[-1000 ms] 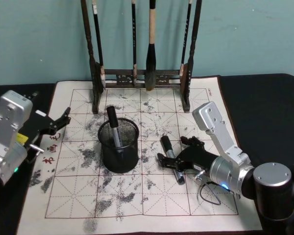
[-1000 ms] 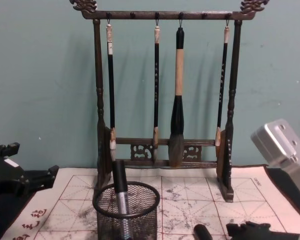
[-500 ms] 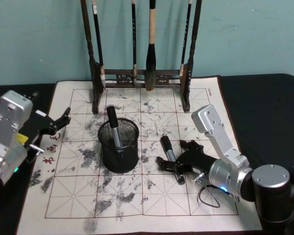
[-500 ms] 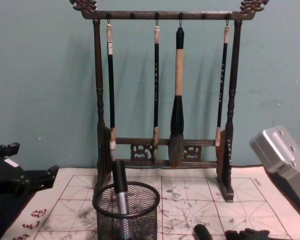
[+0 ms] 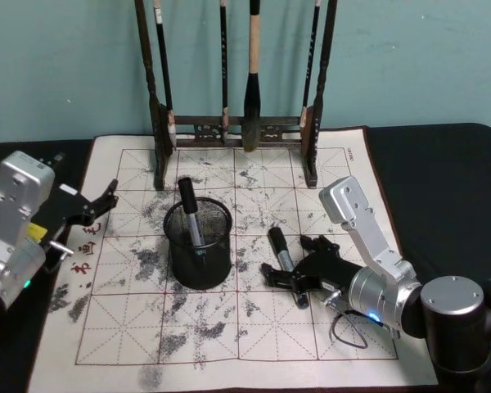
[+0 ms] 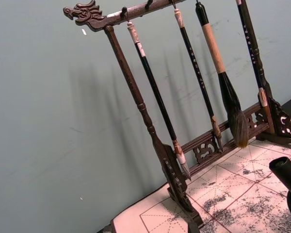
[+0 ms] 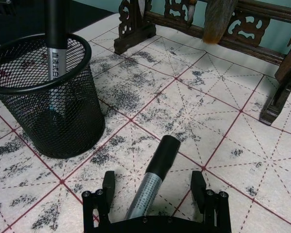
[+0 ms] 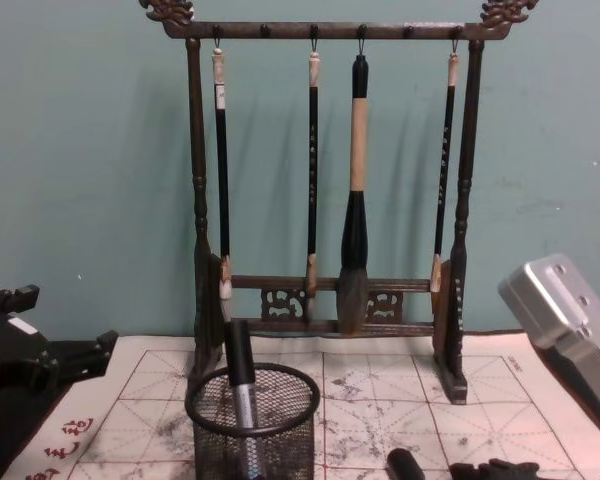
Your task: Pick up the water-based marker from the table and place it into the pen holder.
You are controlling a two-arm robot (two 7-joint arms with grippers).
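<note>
Since a second earlier, your right gripper (image 5: 286,257) had eased lower and slightly toward the pen holder (image 5: 200,262), while the water-based marker (image 5: 276,244) had not stirred. It lay flat on the gridded mat (image 5: 311,336), just right of the mat's middle, near the pen holder but apart from it. The pincer stood wide open astride its barrel, mat showing in both gaps, gripping nothing. Your left gripper (image 5: 105,205) hung at the mat's left edge, fingers spread, and another marker (image 5: 188,209) stood tilted inside the pen holder.
</note>
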